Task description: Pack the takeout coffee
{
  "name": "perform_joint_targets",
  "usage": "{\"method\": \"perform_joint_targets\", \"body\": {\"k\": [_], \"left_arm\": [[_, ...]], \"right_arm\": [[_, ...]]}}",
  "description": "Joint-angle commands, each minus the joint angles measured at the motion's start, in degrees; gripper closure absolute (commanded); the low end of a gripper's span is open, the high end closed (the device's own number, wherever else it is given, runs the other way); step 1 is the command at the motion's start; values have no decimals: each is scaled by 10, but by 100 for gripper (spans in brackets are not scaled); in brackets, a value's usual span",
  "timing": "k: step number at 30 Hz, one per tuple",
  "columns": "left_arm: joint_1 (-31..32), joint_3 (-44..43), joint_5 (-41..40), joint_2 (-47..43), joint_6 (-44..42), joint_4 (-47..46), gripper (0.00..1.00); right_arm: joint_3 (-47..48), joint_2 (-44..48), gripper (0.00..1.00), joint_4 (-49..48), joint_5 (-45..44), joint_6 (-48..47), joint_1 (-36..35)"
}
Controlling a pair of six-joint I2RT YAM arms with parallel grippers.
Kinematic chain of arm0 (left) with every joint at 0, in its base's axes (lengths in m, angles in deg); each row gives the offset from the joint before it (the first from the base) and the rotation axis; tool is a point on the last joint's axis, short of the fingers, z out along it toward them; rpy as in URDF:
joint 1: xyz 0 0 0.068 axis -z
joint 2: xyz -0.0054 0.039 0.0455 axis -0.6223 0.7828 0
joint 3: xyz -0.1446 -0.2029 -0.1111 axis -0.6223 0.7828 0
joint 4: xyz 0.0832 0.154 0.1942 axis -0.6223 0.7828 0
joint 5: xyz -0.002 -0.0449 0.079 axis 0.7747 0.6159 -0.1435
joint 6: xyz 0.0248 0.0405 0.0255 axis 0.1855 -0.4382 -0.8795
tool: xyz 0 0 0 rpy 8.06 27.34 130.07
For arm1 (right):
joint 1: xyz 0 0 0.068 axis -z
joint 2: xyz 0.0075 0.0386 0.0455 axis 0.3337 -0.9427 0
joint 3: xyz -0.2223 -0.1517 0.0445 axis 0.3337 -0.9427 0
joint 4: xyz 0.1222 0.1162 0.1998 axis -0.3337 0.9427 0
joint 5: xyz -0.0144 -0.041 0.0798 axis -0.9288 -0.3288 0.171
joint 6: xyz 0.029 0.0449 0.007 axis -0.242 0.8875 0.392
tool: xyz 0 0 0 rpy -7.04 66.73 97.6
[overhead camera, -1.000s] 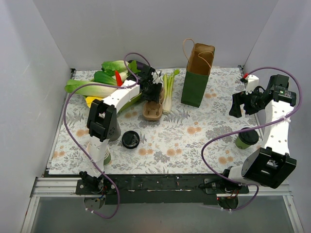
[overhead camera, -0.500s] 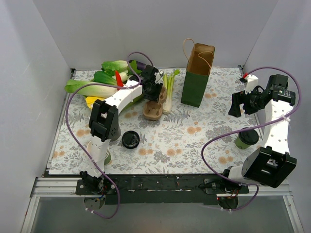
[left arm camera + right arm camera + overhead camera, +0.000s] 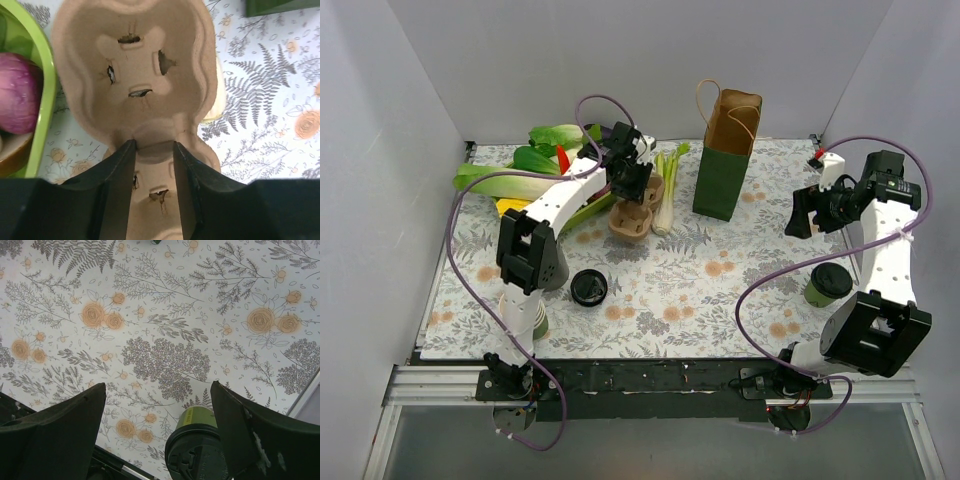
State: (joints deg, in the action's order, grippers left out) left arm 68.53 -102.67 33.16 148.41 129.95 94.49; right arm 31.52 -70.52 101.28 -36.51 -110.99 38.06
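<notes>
The takeout coffee, a dark green cup with a black lid, stands at the right of the mat, beside the right arm. In the right wrist view it sits at the bottom edge, below the jaws. My right gripper hangs above the mat behind the cup, open and empty. My left gripper is shut on the middle ridge of a brown pulp cup carrier, which fills the left wrist view. A green paper bag stands open at the back centre.
A loose black lid lies on the mat near the left arm. Leafy greens, celery and a purple onion lie at the back left. Green cups stand by the left arm's base. White walls enclose the table.
My left gripper has lifted the carrier a little. My right gripper has shifted slightly left. The cup has not moved.
</notes>
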Motion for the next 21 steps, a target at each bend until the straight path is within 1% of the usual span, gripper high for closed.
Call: {"method": "perform_joint_targets", "body": {"k": [1, 4, 5, 6, 7, 9, 10, 11, 12, 13, 14, 15, 17, 20, 21], "left_arm": [[-10, -51, 26, -76, -35, 42, 100], [-17, -30, 42, -102, -38, 32, 100], [-17, -21, 42, -113, -39, 16, 100], [-17, -1, 31, -125, -50, -3, 100], [-18, 27, 15, -137, -88, -16, 100], [-30, 13, -2, -125, -113, -10, 100], [-36, -4, 19, -108, -117, 3, 100], [-37, -32, 26, -99, -119, 36, 100], [-36, -38, 32, -92, -112, 48, 96], [-36, -36, 48, -88, -97, 56, 83], [-35, -18, 55, -87, -74, 60, 66], [-31, -7, 53, -87, -62, 55, 61], [-27, 28, 33, -91, -43, 30, 55], [-25, 27, 19, -79, -41, 21, 53], [-25, 13, 18, -61, -44, 23, 53]], "right_arm": [[25, 2, 7, -13, 19, 6, -14], [21, 3, 7, -16, 21, 6, -23], [22, 2, 7, -14, 22, 5, -26], [21, 4, 7, -15, 22, 4, -27], [20, 5, 7, -16, 23, 4, -28], [15, 3, 7, -17, 28, 5, -30], [14, 4, 7, -17, 30, 5, -33], [12, 3, 7, -17, 31, 5, -33], [11, 3, 7, -20, 32, 6, -35], [9, 4, 7, -21, 32, 6, -38], [9, 2, 7, -22, 32, 6, -39], [9, 1, 7, -24, 32, 7, -41], [11, -1, 7, -26, 32, 11, -42], [12, -2, 7, -27, 32, 11, -45], [12, -1, 7, -25, 33, 11, -46]]}}
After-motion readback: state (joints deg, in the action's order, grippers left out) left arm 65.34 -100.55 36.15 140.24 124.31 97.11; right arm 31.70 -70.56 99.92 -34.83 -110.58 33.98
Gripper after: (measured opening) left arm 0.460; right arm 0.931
